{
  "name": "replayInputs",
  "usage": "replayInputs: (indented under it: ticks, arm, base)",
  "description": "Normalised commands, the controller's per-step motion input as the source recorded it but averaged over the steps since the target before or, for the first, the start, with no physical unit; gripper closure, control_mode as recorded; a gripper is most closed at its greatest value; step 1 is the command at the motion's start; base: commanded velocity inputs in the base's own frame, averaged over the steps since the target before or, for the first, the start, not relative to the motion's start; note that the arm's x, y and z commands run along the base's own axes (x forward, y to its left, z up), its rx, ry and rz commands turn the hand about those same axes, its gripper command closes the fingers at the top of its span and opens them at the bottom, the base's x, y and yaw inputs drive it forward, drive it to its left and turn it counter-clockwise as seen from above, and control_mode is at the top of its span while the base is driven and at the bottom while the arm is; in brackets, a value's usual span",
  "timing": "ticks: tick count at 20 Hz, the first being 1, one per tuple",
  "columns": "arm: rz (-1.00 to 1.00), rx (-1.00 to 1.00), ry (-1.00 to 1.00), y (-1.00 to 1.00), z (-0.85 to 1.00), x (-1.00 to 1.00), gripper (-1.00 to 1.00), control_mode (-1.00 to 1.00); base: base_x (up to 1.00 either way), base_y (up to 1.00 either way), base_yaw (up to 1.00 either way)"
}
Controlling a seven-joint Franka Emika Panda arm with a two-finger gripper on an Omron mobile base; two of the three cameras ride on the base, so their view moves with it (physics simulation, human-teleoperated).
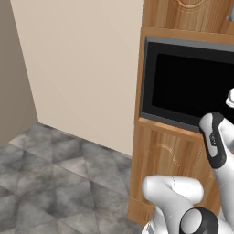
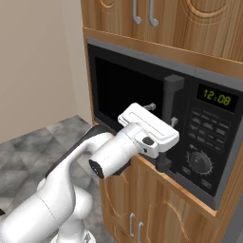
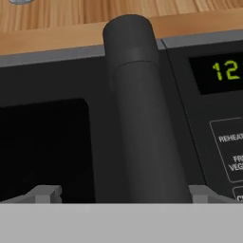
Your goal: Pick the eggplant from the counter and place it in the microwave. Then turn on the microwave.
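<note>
The microwave (image 1: 183,87) sits built into a wooden cabinet column, and its black glass door (image 2: 126,90) looks shut. Its vertical dark bar handle (image 2: 173,90) runs up the middle of the hand view (image 3: 142,123). My gripper (image 2: 163,114) is open and straddles that handle, one fingertip (image 3: 47,193) to the left and the other close against its right side. Nothing is held. Right of the handle are the green display (image 2: 217,98), the button panel and the dial (image 2: 198,161). The eggplant and the counter are out of view.
Wooden cabinet doors with metal handles (image 2: 142,14) are above the microwave, and more cabinet doors (image 2: 135,225) are below it. A grey tiled floor (image 1: 55,183) and a beige wall (image 1: 77,68) lie to the left.
</note>
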Motion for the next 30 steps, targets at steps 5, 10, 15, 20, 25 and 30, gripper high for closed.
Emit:
replayInputs:
  ticks: [5,10,15,20,25,30]
  arm:
    - [0.00,0.00,-0.01,-0.52,-0.03,0.07,-1.00,-1.00]
    - [0.00,0.00,0.00,-0.55,-0.02,0.00,-1.00,-1.00]
    - [0.00,0.00,0.00,-0.49,0.00,0.00,-1.00,-1.00]
    - [0.00,0.00,0.00,-0.41,0.00,-0.09,-1.00,-1.00]
    - [0.00,0.00,0.00,-0.21,0.00,-0.23,-1.00,-1.00]
    - [0.00,0.00,-0.01,-0.12,0.00,-0.36,-1.00,-1.00]
  base:
    - [0.00,0.00,0.00]
    - [0.00,0.00,0.00]
    - [0.00,0.00,0.00]
    - [0.00,0.00,0.00]
    - [0.00,0.00,0.00]
    - [0.00,0.00,0.00]
